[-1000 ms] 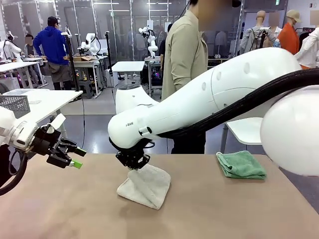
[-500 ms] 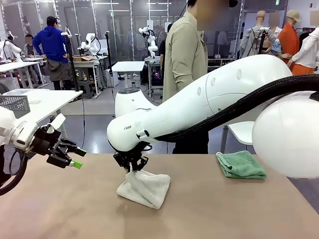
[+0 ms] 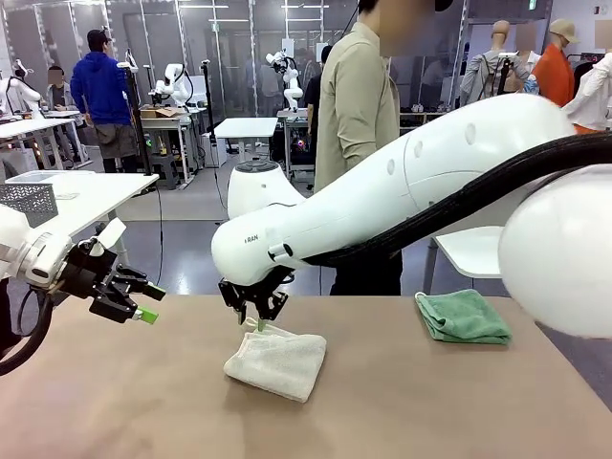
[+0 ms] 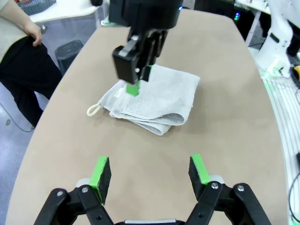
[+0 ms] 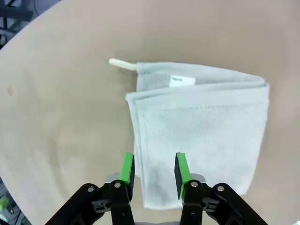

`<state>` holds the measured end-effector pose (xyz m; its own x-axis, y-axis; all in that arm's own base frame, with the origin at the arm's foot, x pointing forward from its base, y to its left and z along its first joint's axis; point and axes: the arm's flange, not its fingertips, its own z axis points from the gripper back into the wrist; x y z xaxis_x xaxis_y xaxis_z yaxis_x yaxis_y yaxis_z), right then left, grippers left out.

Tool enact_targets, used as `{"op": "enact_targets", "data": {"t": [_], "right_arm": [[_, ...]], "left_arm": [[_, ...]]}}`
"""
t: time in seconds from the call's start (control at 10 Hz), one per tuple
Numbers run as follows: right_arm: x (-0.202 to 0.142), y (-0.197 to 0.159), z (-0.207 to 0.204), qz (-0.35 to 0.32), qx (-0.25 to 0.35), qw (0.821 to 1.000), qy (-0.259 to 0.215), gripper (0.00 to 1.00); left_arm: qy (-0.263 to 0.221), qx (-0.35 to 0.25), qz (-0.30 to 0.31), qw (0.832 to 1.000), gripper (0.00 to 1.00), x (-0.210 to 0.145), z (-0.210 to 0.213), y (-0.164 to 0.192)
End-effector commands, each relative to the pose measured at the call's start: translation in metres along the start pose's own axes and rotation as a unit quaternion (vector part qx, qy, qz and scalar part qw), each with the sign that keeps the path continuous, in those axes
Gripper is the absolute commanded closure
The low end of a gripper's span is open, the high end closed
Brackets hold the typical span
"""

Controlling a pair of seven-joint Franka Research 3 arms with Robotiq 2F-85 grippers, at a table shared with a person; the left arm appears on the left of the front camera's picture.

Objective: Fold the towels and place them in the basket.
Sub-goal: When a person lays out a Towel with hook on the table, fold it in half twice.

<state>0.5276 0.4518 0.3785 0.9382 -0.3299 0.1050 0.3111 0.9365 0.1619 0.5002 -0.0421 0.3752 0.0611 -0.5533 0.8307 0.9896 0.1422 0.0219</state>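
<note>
A: Where did the cream-white towel (image 3: 276, 362) lie?

B: Folded on the tan table (image 3: 430, 402), near the middle. The right gripper (image 3: 254, 316) hung just above its far left corner, fingers pointing down and clear of the cloth.

A: Was that gripper holding anything?

B: No. In the right wrist view its green pads (image 5: 126, 168) stood a narrow gap apart with nothing between them, so it was released. The cream-white towel (image 5: 199, 126) lay flat beneath it, layers stacked, a small white label (image 5: 182, 81) on the top fold and a hanging loop (image 5: 122, 64) sticking out at one corner.

A: And the left gripper?

B: The left gripper (image 3: 143, 304) was held off the left end of the table, above the surface and well apart from the towel. In its own wrist view the left gripper (image 4: 151, 172) had its fingers spread wide and empty. Farther along, that view showed the cream-white towel (image 4: 154, 101) with the right gripper (image 4: 138, 75) above it.

A: What about the other towel?

B: The mint green towel (image 3: 463, 316) sat folded near the far right edge of the table, well apart from both grippers.

A: Anybody at the table?

B: A person (image 3: 356, 115) in a beige jacket stood at the far side, behind the right arm. In the left wrist view the person's hand (image 4: 32, 32) hung beside the dark trousers.
</note>
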Motion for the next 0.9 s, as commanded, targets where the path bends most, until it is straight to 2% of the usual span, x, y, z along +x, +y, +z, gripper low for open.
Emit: {"op": "enact_targets", "data": {"t": [0.0, 0.1, 0.2, 0.4, 0.5, 0.7, 0.8], "right_arm": [[-0.013, -0.07, 0.043, 0.062, -0.002, 0.998, 0.024, 0.55], [-0.016, -0.103, 0.061, 0.136, -0.018, 0.99, 0.03, 0.55], [-0.017, -0.133, 0.075, 0.145, -0.032, 0.988, 0.045, 0.55], [-0.017, -0.178, 0.089, 0.207, -0.036, 0.977, 0.019, 0.55], [-0.015, -0.19, 0.091, 0.209, -0.028, 0.977, -0.001, 0.55], [-0.015, -0.2, 0.089, 0.209, -0.008, 0.978, 0.005, 0.55], [-0.011, -0.194, 0.099, 0.203, -0.046, 0.978, 0.009, 0.55]], "left_arm": [[0.002, -0.001, -0.003, 1.0, 0.15, 0.0, 0.001, 0.0], [0.002, -0.001, -0.003, 1.0, 0.15, 0.0, 0.001, 0.0], [0.002, -0.001, -0.003, 1.0, 0.15, 0.0, 0.001, 0.0], [0.002, -0.001, -0.003, 1.0, 0.15, 0.0, 0.001, 0.0], [0.002, -0.001, -0.003, 1.0, 0.15, 0.0, 0.001, 0.0], [0.002, -0.001, -0.003, 1.0, 0.15, 0.0, 0.001, 0.0], [0.002, -0.001, -0.003, 1.0, 0.15, 0.0, 0.001, 0.0]]}}
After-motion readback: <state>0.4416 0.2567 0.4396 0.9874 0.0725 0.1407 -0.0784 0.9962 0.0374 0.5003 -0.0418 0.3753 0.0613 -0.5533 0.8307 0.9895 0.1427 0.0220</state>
